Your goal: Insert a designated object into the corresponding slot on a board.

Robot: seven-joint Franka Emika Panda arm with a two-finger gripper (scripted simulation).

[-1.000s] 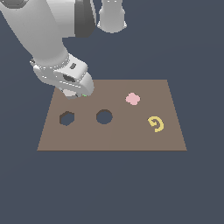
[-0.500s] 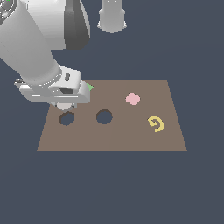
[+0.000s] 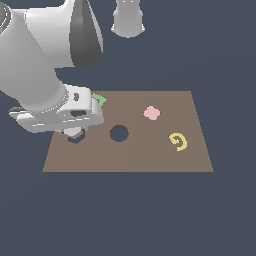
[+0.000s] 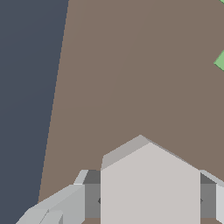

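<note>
Gripping the hexagonal block (image 4: 150,186) between clenched fingers (image 4: 61,205); hung with the gripper (image 3: 75,132) directly over the hexagonal slot (image 3: 75,140), low above the brown board (image 3: 150,155); round hole (image 3: 119,133) just beside.

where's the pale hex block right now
The small pale grey-white hexagonal block is held between the jaws, right over the dark hexagonal hole near the exterior view's left end of the flat brown board.
</note>
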